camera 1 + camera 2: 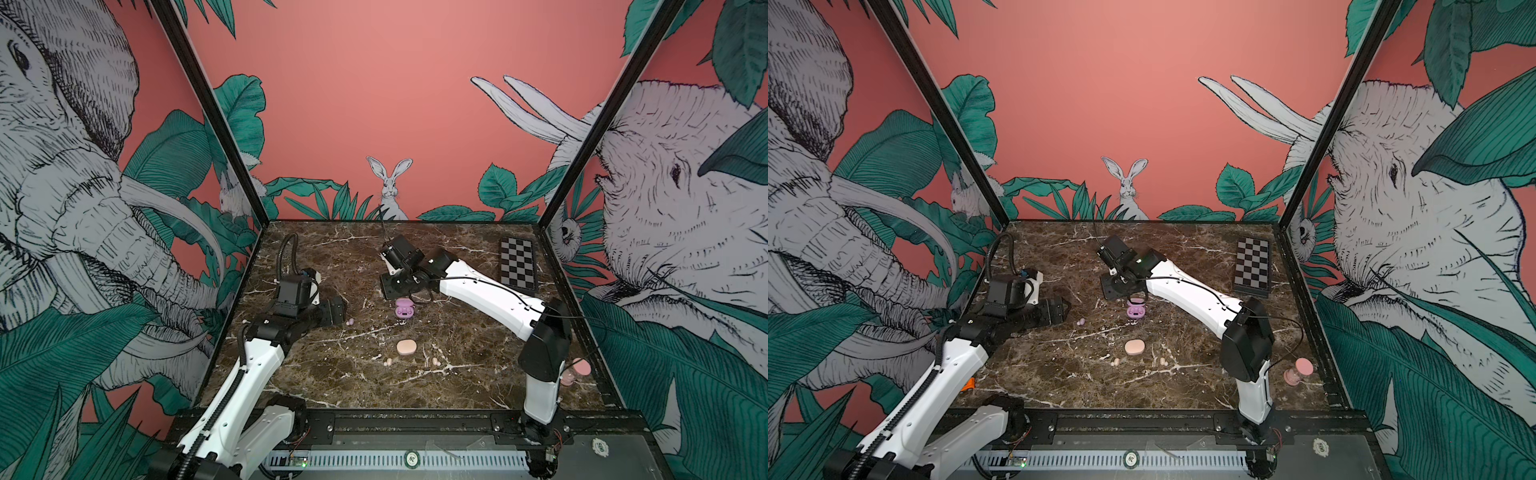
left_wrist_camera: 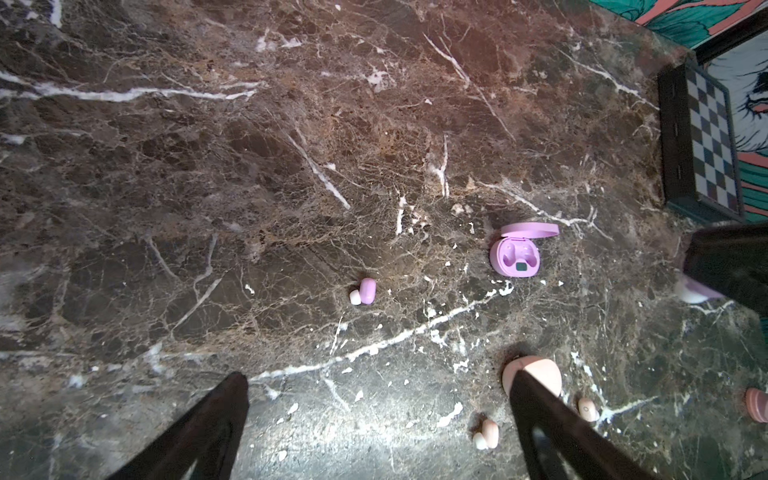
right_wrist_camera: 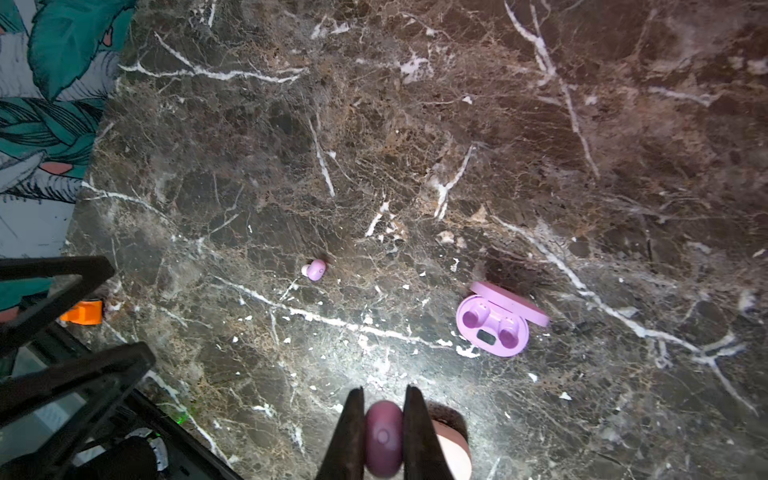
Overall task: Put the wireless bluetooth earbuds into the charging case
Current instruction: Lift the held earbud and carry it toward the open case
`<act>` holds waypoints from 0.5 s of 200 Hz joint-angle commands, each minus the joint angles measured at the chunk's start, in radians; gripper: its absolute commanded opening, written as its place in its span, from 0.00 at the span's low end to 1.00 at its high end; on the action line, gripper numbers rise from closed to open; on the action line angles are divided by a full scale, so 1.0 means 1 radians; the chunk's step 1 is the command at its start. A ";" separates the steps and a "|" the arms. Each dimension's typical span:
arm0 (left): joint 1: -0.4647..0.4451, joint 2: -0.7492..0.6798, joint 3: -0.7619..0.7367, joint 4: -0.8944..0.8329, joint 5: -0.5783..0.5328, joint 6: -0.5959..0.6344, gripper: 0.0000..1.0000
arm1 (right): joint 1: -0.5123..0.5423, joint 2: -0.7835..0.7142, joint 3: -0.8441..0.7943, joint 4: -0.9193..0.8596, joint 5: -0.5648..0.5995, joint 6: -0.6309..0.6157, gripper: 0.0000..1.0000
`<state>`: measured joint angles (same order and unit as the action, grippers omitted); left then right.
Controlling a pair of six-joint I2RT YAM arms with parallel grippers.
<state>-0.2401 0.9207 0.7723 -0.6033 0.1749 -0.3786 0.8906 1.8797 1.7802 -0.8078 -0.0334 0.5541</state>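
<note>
The lilac charging case (image 3: 492,328) lies open on the marble, both wells bare; in a top view it sits mid-table (image 1: 405,308). My right gripper (image 3: 384,391) is shut on one lilac earbud (image 3: 383,436) and hovers just behind the case (image 1: 409,293). The other lilac earbud (image 2: 365,291) lies loose on the table (image 1: 350,321), just right of my left gripper (image 1: 341,309). That gripper (image 2: 380,399) is open with nothing between its fingers. A closed peach case (image 1: 406,347) rests nearer the front, with two peach earbuds (image 1: 388,362) (image 1: 436,361) beside it.
A small chessboard (image 1: 517,264) lies at the back right by the wall. A pink hourglass-shaped object (image 1: 575,372) stands at the right edge behind the right arm. An orange piece (image 1: 969,383) sits at the left edge. Printed walls enclose three sides.
</note>
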 commanded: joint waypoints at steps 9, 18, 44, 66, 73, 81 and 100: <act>-0.020 -0.020 -0.011 0.020 0.012 0.020 0.99 | -0.017 -0.092 -0.088 0.060 0.024 -0.080 0.00; -0.030 -0.021 -0.013 0.020 0.004 0.025 0.99 | -0.022 -0.112 -0.116 0.077 0.023 -0.093 0.00; -0.071 -0.008 0.007 -0.003 -0.027 0.051 0.99 | -0.039 -0.181 -0.214 0.146 0.004 -0.132 0.00; -0.144 -0.002 0.041 -0.047 -0.119 0.094 0.99 | -0.061 -0.225 -0.288 0.203 -0.016 -0.155 0.00; -0.168 -0.003 0.054 -0.061 -0.158 0.112 0.99 | -0.067 -0.236 -0.307 0.219 -0.026 -0.166 0.00; -0.186 -0.006 0.062 -0.072 -0.185 0.135 0.99 | -0.076 -0.249 -0.330 0.242 -0.040 -0.175 0.00; -0.194 -0.018 0.058 -0.065 -0.226 0.182 0.99 | -0.094 -0.270 -0.387 0.298 -0.070 -0.199 0.00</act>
<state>-0.4156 0.9234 0.8032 -0.6388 0.0551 -0.2817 0.8196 1.6482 1.4536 -0.6243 -0.0605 0.4095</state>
